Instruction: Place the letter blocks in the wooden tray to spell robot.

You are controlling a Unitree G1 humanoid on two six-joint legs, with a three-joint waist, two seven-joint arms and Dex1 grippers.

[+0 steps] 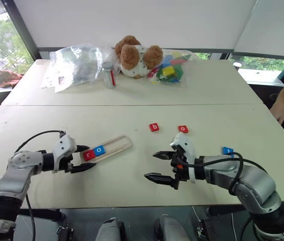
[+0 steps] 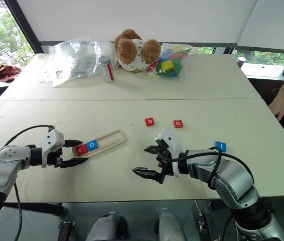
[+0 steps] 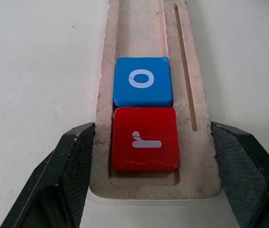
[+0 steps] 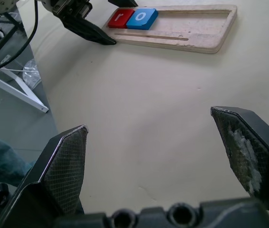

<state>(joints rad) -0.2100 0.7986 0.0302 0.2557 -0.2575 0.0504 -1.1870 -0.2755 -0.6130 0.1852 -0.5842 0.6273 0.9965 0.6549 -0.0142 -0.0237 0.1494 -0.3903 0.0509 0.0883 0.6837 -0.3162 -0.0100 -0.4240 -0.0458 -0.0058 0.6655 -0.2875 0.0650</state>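
Near table (image 1: 132, 186): wide bare surface between the arms and in front of them, up to its front edge. A seam with the far table (image 1: 222, 83) runs across behind the loose tiles. Clutter sits well back on the far table: teddy bear (image 1: 134, 55), bag of toy blocks (image 1: 169, 70), clear bag (image 1: 79, 65), small jar (image 1: 109, 75). A person's hand (image 1: 280, 108) is at the right edge.

Wooden tray (image 1: 114, 145) lies at an angle on the left of the near table, red r block (image 1: 89, 154) at its near end, blue o block (image 1: 99, 149) touching it; the remaining slots are bare wood.

Left gripper (image 1: 91, 157) straddles the tray's near end, pads against both long sides, clamped on the tray beside the r.

Right gripper (image 1: 150, 165) hangs over bare table, fingers spread wide, holding nothing. Red b block (image 1: 154, 127) and red o block (image 1: 183, 129) lie just beyond it; blue t block (image 1: 227, 150) lies to its right, by the forearm
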